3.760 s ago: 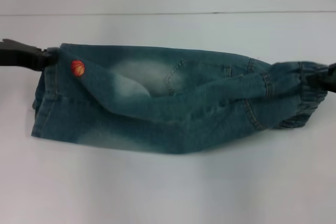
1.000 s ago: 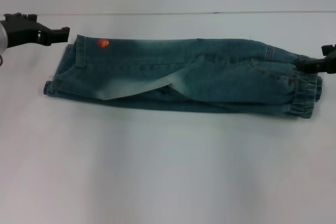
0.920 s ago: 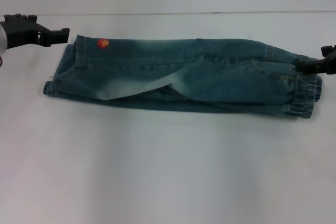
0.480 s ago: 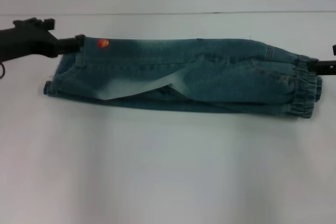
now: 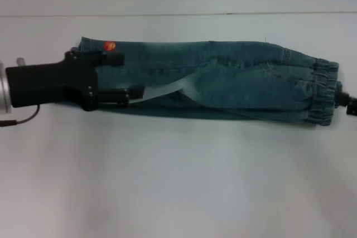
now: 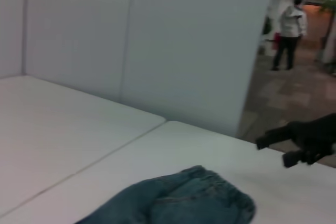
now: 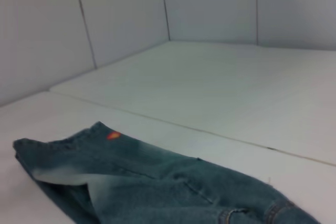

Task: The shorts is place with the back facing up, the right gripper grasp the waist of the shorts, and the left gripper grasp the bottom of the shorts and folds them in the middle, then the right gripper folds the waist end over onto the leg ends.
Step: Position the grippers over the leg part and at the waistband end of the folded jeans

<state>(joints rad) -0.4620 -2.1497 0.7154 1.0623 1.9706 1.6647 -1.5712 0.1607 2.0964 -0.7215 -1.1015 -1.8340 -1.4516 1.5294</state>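
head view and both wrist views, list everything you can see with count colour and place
shorts: one, blue-green faded denim, folded lengthwise into a long strip across the table, ruffled waist toward the robot's right
basketball print: one, orange-red, on the far edge of the shorts near the leg ends
table: one, white, under the shorts
wall panels: white, behind the table
person: one, white top and dark trousers, far off in the left wrist view
left gripper: one, black, jaws open, over the leg ends
right gripper: one, black, only a tip showing at the head view's edge, just off the waist
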